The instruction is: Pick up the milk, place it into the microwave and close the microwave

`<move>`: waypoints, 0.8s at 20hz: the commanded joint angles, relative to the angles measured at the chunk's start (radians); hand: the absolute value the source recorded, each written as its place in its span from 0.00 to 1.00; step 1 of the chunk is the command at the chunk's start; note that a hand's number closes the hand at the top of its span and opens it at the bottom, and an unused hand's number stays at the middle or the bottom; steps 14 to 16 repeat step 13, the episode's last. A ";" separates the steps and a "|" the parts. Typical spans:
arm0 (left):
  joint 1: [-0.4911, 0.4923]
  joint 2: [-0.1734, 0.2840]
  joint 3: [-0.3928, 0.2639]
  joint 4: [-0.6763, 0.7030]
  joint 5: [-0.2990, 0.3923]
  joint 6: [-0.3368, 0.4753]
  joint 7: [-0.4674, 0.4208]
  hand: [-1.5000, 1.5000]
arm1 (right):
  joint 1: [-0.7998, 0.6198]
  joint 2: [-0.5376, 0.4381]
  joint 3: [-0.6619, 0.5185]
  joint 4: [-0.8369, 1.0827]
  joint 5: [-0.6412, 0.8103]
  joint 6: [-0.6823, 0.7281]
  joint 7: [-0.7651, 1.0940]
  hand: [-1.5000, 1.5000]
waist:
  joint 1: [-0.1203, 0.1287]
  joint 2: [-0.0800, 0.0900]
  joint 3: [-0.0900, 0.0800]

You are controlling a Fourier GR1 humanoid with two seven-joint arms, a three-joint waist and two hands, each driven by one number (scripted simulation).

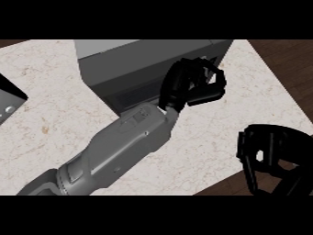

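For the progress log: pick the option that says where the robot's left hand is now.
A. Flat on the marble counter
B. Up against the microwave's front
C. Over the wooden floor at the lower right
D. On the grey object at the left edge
B: the left hand lies over the front of the microwave, fingers curled.

The bench is cream marble with faint brown veins; the microwave is dark grey; each robot hand is black, the forearms grey
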State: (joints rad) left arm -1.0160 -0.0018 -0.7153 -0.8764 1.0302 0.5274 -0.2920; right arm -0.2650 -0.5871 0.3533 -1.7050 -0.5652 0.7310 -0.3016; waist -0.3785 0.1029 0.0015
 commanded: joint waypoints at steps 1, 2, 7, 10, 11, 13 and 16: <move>0.107 0.020 0.103 0.120 0.077 -0.036 -0.029 1.00 | 0.050 0.006 0.013 -0.042 0.002 -0.011 -0.007 1.00 | 0.041 0.007 -0.009; 0.105 0.022 0.108 0.116 0.090 -0.059 -0.034 1.00 | 0.063 0.016 0.026 -0.055 0.004 -0.019 -0.004 1.00 | 0.048 0.005 -0.010; 0.133 0.043 0.085 0.146 0.116 -0.147 -0.060 1.00 | 0.111 0.034 0.048 -0.105 0.031 -0.053 -0.004 1.00 | 0.069 0.004 -0.009; 0.143 0.043 0.073 0.165 0.130 -0.187 -0.070 1.00 | 0.136 0.047 0.060 -0.147 0.041 -0.074 -0.005 1.00 | 0.073 -0.002 -0.009; 0.139 0.048 0.073 0.172 0.134 -0.202 -0.070 1.00 | 0.147 0.043 0.063 -0.154 0.048 -0.077 -0.002 1.00 | 0.075 -0.002 -0.008; 0.147 0.036 0.072 0.178 0.142 -0.220 -0.098 1.00 | 0.168 0.056 0.072 -0.177 0.059 -0.101 -0.001 1.00 | 0.076 -0.006 -0.009; 0.147 0.036 0.072 0.178 0.142 -0.220 -0.098 1.00 | 0.168 0.056 0.072 -0.177 0.059 -0.101 -0.001 1.00 | 0.076 -0.006 -0.009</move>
